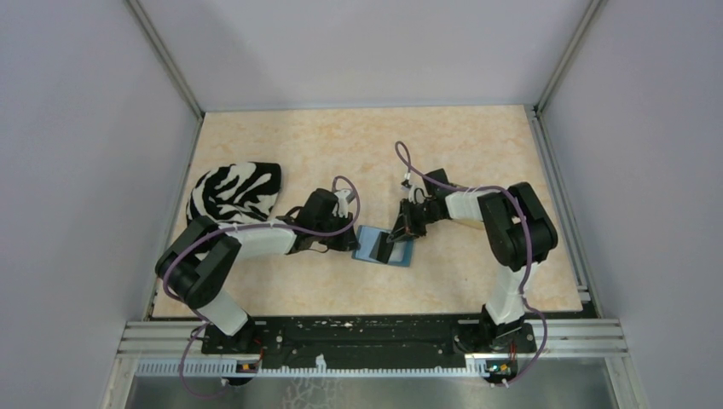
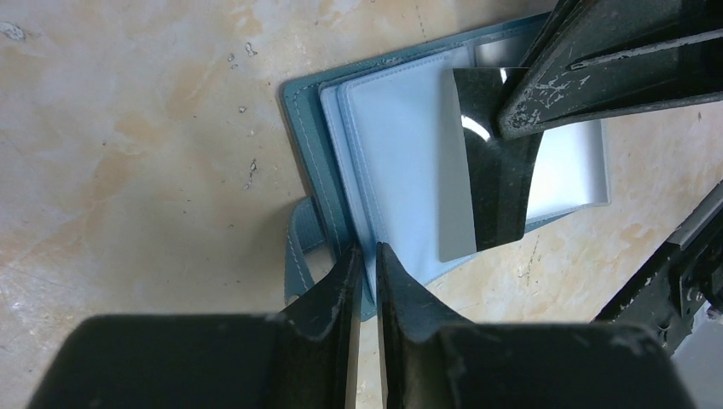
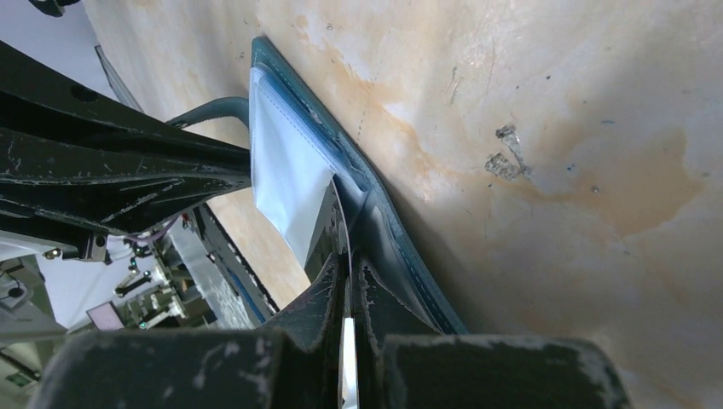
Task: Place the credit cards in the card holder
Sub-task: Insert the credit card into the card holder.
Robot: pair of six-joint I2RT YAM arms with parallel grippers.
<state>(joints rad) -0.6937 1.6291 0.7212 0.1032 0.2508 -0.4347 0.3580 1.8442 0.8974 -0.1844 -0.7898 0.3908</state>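
Observation:
The teal-blue card holder (image 1: 401, 256) lies open at the middle of the table, its light-blue inside pages (image 2: 396, 162) facing up. My left gripper (image 2: 365, 256) is shut on the holder's left edge, beside the snap tab (image 2: 300, 247). My right gripper (image 3: 348, 266) is shut on a dark credit card with a grey band (image 2: 493, 183). The card is tilted, with its low end on the holder's left-hand page. In the right wrist view the credit card (image 3: 328, 217) shows edge-on against the card holder (image 3: 379, 204). I cannot tell whether it sits in a sleeve.
A zebra-striped pouch (image 1: 234, 192) lies at the back left, behind my left arm. Something beige (image 1: 467, 223) shows under my right forearm. Metal frame rails (image 1: 558, 196) border the table on both sides.

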